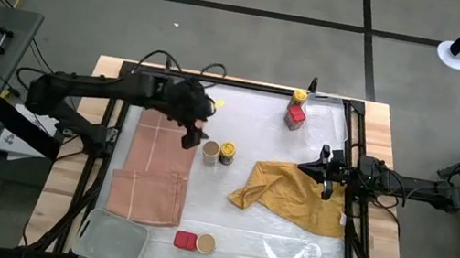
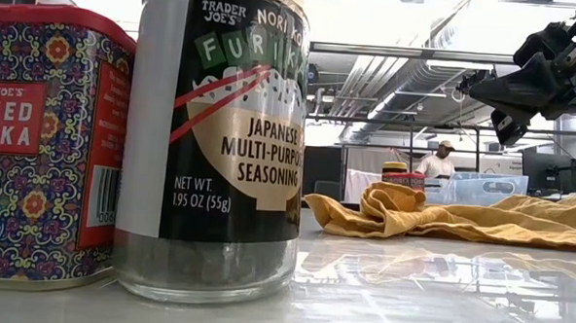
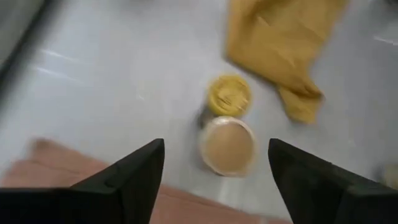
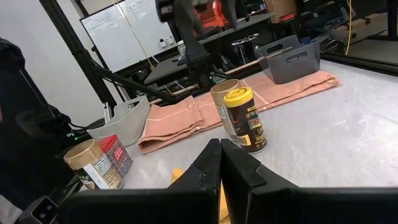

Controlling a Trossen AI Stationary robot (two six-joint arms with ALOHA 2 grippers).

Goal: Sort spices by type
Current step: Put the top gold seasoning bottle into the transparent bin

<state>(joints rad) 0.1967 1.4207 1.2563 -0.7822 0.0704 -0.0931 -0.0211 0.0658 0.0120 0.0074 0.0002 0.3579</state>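
Because like belongs with like, the tan-topped jar [image 1: 210,150] stands touching the yellow-capped jar [image 1: 227,154] mid-counter, beside the pink cloth [image 1: 152,169]. Just above it the left gripper [image 1: 191,136] hangs, fingers spread wide, empty. By the mustard cloth [image 1: 289,194] the right gripper [image 1: 323,171] waits, pinched together on nothing.

Left gripper [image 1: 194,136] hangs with fingers spread apart, holding nothing; right gripper [image 1: 302,168] sits fully closed, arm stretched in from its side.
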